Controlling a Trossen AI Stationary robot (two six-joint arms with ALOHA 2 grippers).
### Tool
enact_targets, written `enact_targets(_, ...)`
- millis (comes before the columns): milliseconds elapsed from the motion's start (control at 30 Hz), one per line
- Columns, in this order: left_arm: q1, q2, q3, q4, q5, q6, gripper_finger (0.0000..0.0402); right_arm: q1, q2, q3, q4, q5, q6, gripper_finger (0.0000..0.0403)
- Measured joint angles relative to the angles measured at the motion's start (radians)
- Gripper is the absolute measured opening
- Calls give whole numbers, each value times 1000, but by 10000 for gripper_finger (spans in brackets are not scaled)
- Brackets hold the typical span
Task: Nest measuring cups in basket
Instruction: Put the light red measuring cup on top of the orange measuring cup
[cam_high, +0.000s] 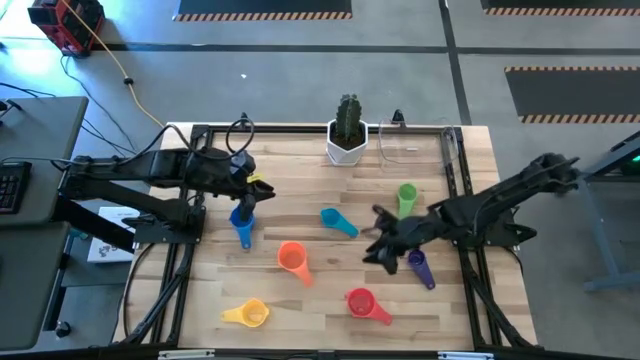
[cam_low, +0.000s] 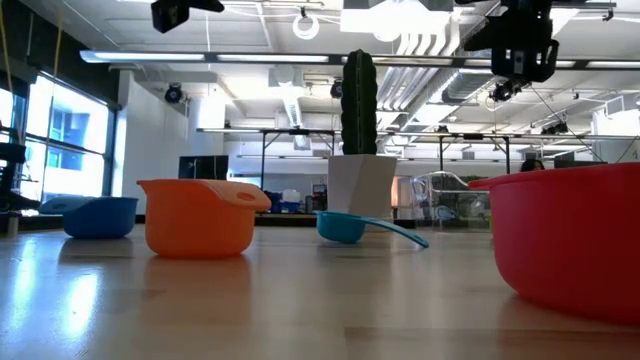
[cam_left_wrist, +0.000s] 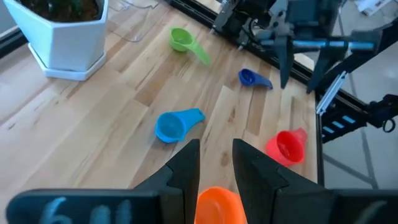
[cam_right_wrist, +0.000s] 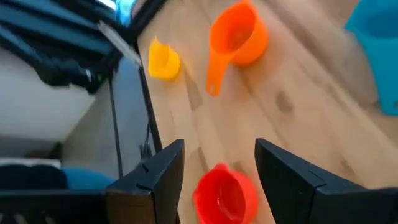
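Note:
Seven measuring cups lie apart, each resting on the wooden table: blue (cam_high: 242, 222), teal (cam_high: 338, 222), orange (cam_high: 293, 258), yellow (cam_high: 248, 313), red (cam_high: 366, 303), purple (cam_high: 420, 265) and green (cam_high: 406, 196). The clear basket (cam_high: 410, 145) stands at the far edge, right of the cactus pot. My left gripper (cam_left_wrist: 216, 158) hangs open above the table's left part, near the blue cup, with nothing between its fingers. My right gripper (cam_right_wrist: 217, 168) is open in the air left of the purple cup, slanting down toward the red cup (cam_right_wrist: 225, 196).
A white pot with a cactus (cam_high: 347, 140) stands at the middle of the far edge, beside the basket. Black rails (cam_high: 455, 170) run along the table's left, right and far sides. Bare wood shows between the scattered cups.

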Motion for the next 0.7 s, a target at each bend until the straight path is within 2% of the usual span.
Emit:
enact_targets(267,0,2,0,-4,0,6,85,65,193,94,-71,27,-37,188)
enact_targets(700,0,2,0,-4,-2,6,85,114,414,157,-80,-23,-51,188)
